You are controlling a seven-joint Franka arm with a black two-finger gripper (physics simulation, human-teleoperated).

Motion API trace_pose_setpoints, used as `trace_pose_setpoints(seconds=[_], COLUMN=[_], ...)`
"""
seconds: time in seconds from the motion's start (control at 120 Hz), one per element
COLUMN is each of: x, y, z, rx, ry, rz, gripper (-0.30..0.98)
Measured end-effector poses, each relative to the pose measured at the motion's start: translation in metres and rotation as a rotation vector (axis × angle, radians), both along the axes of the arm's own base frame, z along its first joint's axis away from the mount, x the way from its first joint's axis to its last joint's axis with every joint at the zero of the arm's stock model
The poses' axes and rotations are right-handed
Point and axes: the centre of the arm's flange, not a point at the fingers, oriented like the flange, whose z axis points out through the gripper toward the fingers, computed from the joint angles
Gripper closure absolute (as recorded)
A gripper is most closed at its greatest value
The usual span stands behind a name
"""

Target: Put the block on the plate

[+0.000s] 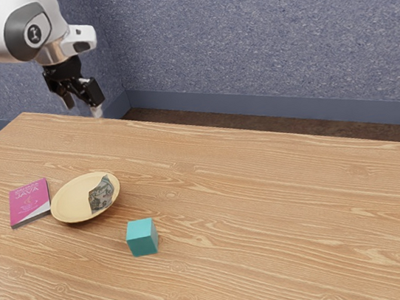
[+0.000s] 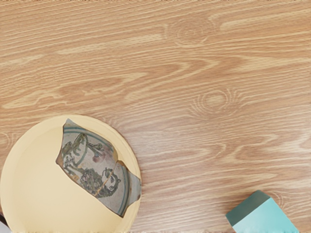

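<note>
High at the far edge of the table, toward the exterior view's upper left, my gripper (image 1: 83,108) hangs open, its two fingers apart with nothing between them. The teal block (image 1: 142,237) rests on the table, nearer the camera than the plate and apart from it. A pale yellow plate (image 1: 70,203) holds a patterned grey fragment (image 1: 101,194) on one side. Seen from my hand, the plate (image 2: 31,179) and the block (image 2: 265,216) lie below with bare wood between them; the block is partly cut off by the picture's edge.
A pink book (image 1: 29,201) lies beside the plate, on the side away from the block. The wooden table (image 1: 283,213) extends widely toward the exterior view's right. Behind it stands a blue-grey wall (image 1: 259,37).
</note>
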Motion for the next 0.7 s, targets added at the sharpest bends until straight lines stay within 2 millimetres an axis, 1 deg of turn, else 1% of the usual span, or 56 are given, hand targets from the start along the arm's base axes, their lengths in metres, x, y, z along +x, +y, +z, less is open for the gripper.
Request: trace_pose_setpoints(seconds=[0.083, 0.183, 0.275, 0.325, 0.375, 0.392, 0.425, 0.458, 0.525, 0.617, 0.7], x=[-0.002, 0.0, -0.002, -0.003, -0.003, -0.005, -0.013, -0.02, -0.027, -0.04, -0.046], y=[0.0, -0.005, 0.004, 0.0, -0.015, -0.021, -0.029, -0.035, -0.039, -0.045, -0.048], z=[0.004, -0.002, -0.009, -0.022, -0.034, -0.041, -0.057, -0.068, -0.084, -0.119, -0.14], rx=[0.0, -0.005, -0.028, -0.046, -0.059, -0.064, -0.076, -0.085, -0.096, -0.111, -0.12], ry=[-0.002, 0.01, 0.02, 0.042, 0.063, 0.075, 0.1, 0.114, 0.127, 0.157, 0.167], rz=[0.0, -0.005, 0.032, 0.055, 0.063, 0.066, 0.076, 0.09, 0.128, 0.189, 0.245], gripper=[0.0, 0.0, 0.0, 0.0, 0.0, 0.0, 0.0, 0.0, 0.0, 0.0, 0.0])
